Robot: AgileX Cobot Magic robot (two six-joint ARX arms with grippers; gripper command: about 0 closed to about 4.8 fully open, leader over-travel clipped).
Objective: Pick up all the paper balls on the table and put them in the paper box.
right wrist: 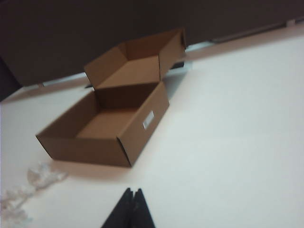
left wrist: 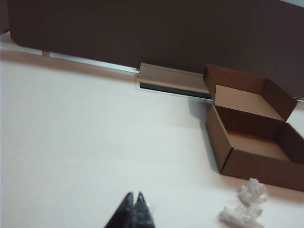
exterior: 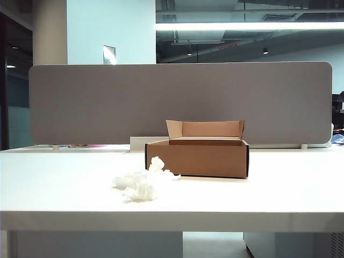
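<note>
Fluffy white paper balls [exterior: 141,184] beside brown paper box [exterior: 196,157], claws shut

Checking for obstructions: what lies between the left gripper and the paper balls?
Only bare table. In the left wrist view, the shut left gripper hangs over open white surface, and nothing sits between it and the paper balls beside the paper box.
</note>
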